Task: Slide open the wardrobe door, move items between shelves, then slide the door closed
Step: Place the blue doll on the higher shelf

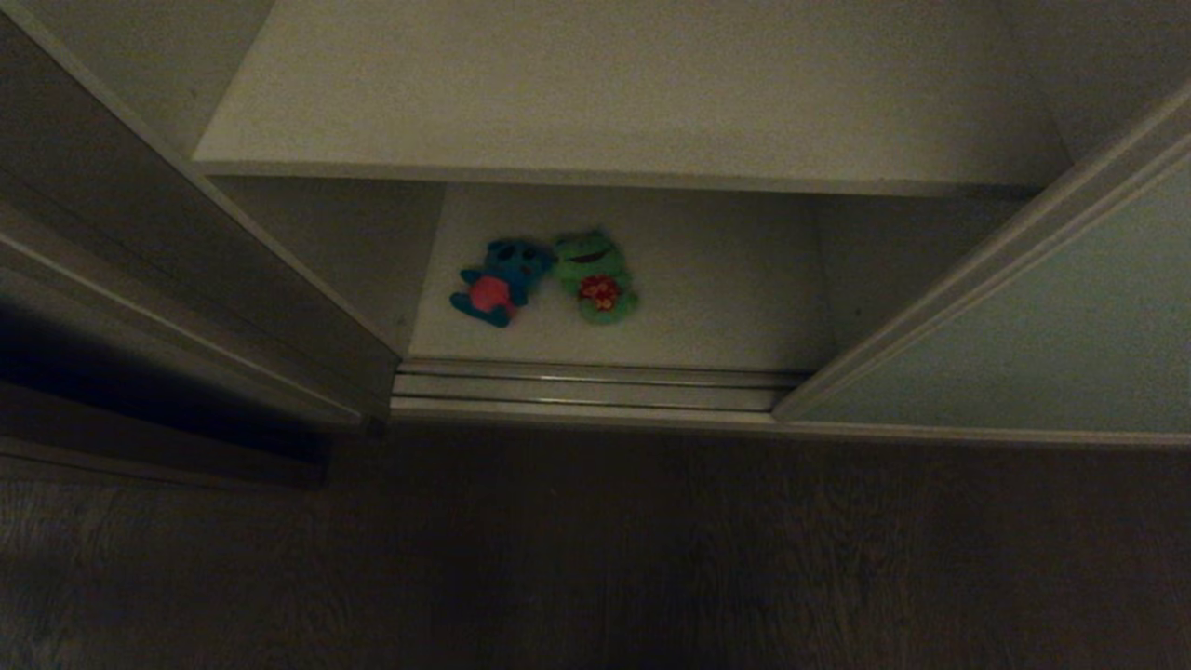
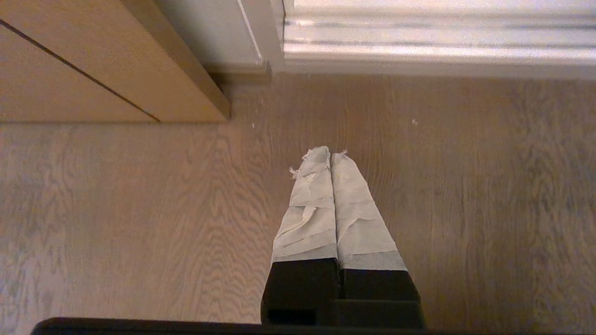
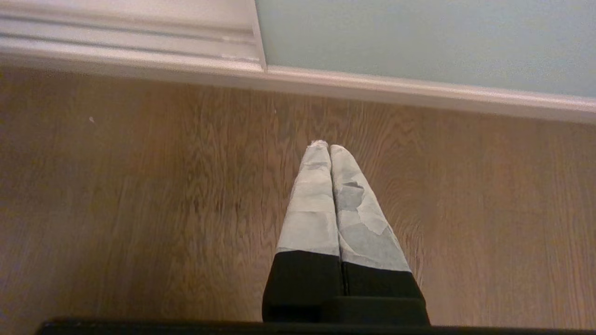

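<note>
Wardrobe opening stood clear between the dark side panel (image 1: 186, 279) on the left and the sliding door (image 1: 1023, 335) pushed to the right. Upper shelf (image 1: 614, 93) jutted out over the bottom shelf (image 1: 726, 288), roofing the lower bay. Blue plush toy (image 1: 500, 280) and green frog (image 1: 595, 276) lay touching at the left-middle of the bottom shelf; its right part was bare. Floor track (image 1: 586, 386) ran across the threshold. Wood floor (image 1: 595, 558) in front was open.
</note>
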Controlling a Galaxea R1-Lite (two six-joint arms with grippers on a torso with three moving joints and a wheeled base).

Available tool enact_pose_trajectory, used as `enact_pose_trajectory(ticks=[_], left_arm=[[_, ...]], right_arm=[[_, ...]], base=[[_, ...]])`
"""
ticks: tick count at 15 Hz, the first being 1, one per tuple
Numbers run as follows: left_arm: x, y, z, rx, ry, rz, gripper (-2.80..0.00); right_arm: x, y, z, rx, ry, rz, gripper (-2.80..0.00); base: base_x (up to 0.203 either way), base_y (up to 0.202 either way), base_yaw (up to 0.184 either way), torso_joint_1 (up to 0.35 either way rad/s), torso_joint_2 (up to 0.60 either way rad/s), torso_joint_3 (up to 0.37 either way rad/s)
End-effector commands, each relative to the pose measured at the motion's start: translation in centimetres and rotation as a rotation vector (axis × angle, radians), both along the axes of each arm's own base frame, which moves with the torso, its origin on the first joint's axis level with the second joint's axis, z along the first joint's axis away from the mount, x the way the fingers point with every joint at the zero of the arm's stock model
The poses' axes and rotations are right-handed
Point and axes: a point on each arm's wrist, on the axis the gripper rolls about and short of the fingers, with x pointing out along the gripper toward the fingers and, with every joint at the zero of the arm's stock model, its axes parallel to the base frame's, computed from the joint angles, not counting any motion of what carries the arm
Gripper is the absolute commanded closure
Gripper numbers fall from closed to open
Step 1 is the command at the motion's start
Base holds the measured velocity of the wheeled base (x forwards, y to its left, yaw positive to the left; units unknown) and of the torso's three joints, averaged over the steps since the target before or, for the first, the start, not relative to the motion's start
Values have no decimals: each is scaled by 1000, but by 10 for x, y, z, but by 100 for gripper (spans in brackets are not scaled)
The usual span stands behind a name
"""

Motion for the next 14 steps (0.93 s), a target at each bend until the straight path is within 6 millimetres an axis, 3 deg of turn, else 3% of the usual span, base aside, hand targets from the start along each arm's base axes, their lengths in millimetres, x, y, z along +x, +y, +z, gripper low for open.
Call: enact_pose_trajectory(ticks=[1, 14], left_arm=[[0, 0, 0, 0, 4, 1, 0], [0, 0, 0, -7, 0, -1, 0]], right_arm=[[0, 0, 0, 0, -3, 0, 0], [0, 0, 0, 0, -1, 0, 0]], base=[[0, 0, 0, -2, 2, -198], [0, 0, 0, 3, 1, -194]])
